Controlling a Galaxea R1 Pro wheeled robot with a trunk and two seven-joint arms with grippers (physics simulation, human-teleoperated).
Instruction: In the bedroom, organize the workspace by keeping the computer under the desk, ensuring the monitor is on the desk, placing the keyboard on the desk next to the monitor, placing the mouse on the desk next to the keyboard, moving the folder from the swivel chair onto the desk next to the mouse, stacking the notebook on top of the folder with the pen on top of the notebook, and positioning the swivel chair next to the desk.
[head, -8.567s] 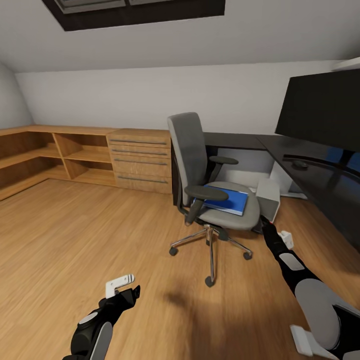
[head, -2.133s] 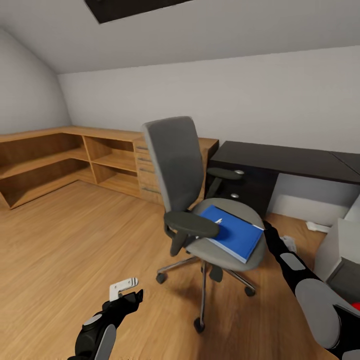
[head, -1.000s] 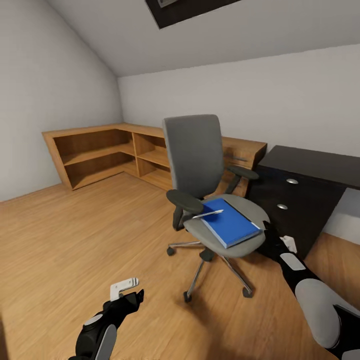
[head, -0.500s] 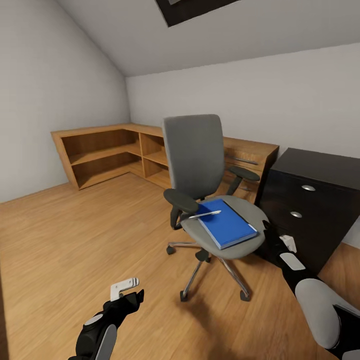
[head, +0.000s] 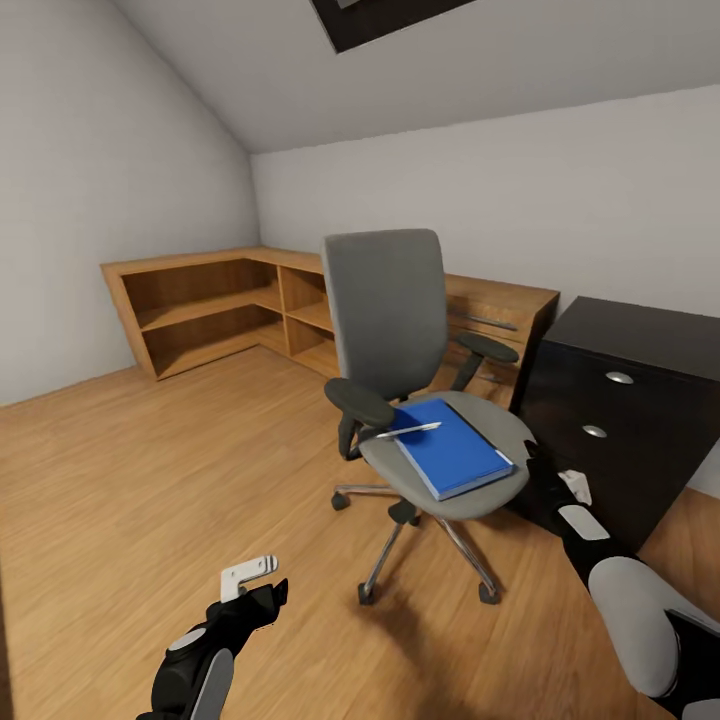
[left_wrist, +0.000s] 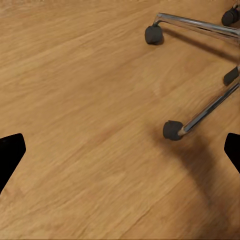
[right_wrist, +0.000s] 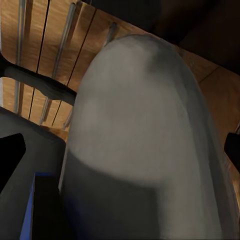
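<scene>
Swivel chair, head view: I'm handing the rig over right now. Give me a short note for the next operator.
Left pincer: open, empty, low over the wooden floor, short of the chair's base.
Right pincer: open, empty, close against the seat edge of the swivel chair; contact cannot be told.
The folder lies flat on the seat. The pen rests across its corner nearest the armrest.
The desk stands just beyond the chair, drawer end facing us.
Done: nothing confirmed from here.
Left: folder to the desk, notebook and pen stacked on it, chair set beside the desk, then check the rest.
</scene>
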